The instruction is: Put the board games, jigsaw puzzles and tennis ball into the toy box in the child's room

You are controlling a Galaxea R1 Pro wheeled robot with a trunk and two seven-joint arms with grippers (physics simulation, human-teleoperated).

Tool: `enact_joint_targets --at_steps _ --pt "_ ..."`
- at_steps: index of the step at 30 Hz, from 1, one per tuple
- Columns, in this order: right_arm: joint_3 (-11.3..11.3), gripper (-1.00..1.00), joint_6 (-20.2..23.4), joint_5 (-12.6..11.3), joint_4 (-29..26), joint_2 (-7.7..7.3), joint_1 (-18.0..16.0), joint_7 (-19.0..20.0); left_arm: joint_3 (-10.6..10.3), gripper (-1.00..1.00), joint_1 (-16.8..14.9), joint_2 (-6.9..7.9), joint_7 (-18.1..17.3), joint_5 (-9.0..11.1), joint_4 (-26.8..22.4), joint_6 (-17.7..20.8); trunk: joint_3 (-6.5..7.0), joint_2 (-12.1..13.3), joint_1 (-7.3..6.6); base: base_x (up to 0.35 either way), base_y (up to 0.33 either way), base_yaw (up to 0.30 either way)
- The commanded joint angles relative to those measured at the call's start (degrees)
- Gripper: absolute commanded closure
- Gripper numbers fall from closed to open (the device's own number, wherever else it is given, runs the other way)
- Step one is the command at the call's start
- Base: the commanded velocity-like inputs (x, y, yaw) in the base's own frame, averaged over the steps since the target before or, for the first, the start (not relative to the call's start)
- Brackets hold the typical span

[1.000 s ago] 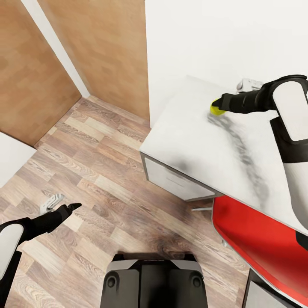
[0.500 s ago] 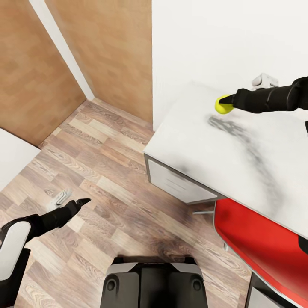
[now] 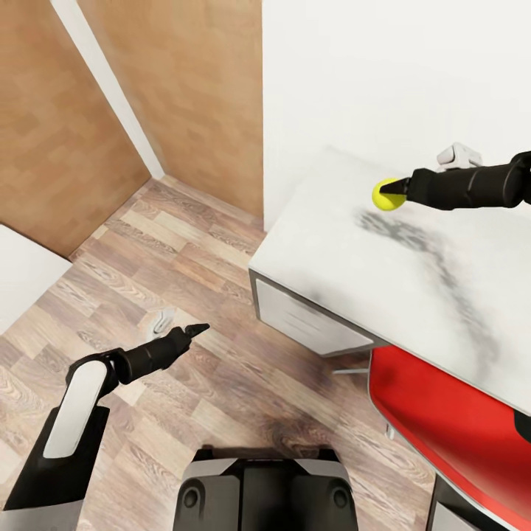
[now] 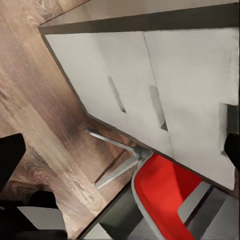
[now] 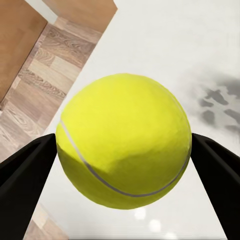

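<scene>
Ball (image 3: 386, 195) sat clamped in right claw (image 3: 398, 188) above the far part of the surface (image 3: 354, 254), lifted clear since a second ago; left claw (image 3: 193, 330) swung inward over floor, opening unclear; toy box drop next.

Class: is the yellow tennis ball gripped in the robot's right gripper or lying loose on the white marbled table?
Gripped: the yellow tennis ball sits between the right gripper's black fingers, above the white marbled table.

We see the chair (image 3: 442, 420) cut off by the frame edge and partly hidden under the table (image 3: 332, 251).
</scene>
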Motion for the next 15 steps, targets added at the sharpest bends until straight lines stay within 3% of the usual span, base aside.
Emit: enact_joint_targets --at_steps 1,6,10,15 --pt "0.1 1.00 0.0 -0.6 -0.2 -0.11 0.0 -0.6 -0.5 -1.00 -0.4 -0.59 0.5 0.6 -0.1 0.2 0.02 -0.1 0.04 0.000 0.000 0.002" --pt "0.2 1.00 0.0 -0.7 -0.8 -0.24 0.3 -0.6 -1.7 -1.00 -1.3 -2.22 0.5 0.7 -0.1 0.3 0.48 -0.1 0.04 0.000 0.000 0.001" --pt "0.3 1.00 0.0 -0.8 -0.9 -0.27 0.4 -0.6 -1.9 -1.00 -1.5 -2.43 0.5 1.0 -0.1 0.7 0.86 -0.1 0.04 0.000 0.000 0.000" --pt "0.5 1.00 0.0 -0.8 -1.0 -0.28 0.5 -0.6 -1.8 -1.00 -1.6 -2.25 0.5 3.2 -0.1 1.6 1.32 -0.1 0.04 0.000 0.000 0.000"
